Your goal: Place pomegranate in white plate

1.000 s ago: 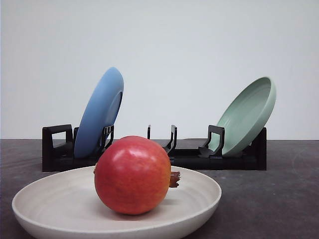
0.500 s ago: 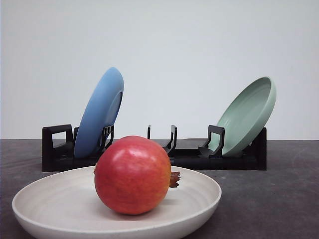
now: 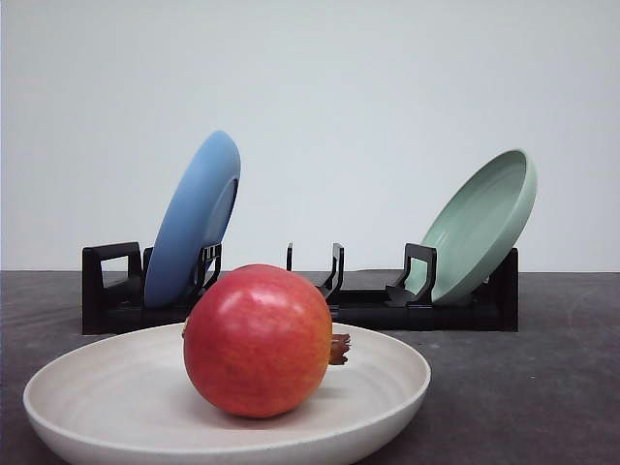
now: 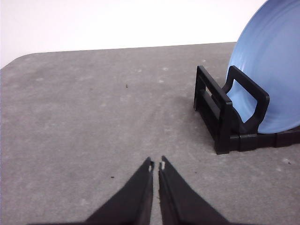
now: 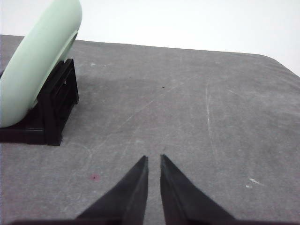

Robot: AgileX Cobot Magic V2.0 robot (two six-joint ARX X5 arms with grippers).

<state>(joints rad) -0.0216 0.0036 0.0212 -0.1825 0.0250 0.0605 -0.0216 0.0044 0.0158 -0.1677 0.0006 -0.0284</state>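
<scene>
Red, smooth-skinned pomegranate (image 3: 258, 340) is already sitting in your white plate (image 3: 387, 373); it's looking hefty, firm, prone to rolling. If regrasping, you're gripping its widest middle; both grippers' jaws, left gripper (image 4: 156, 165) and right gripper (image 5: 153, 158), are nearly pressed together over the table (image 5: 187, 108).

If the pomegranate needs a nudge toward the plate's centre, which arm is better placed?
Hard to call: the pomegranate already sits in the white plate; left claw and right claw are both shut over bare table.

red-orange pomegranate (image 3: 257, 341), cream white plate (image 3: 387, 387), blue plate (image 3: 192, 221), pale green plate (image 3: 481, 225), blk rack (image 3: 111, 291)

Pomegranate (image 3: 258, 340) in the plate (image 3: 387, 387), before the rack (image 3: 368, 308) with two leaning plates.
</scene>
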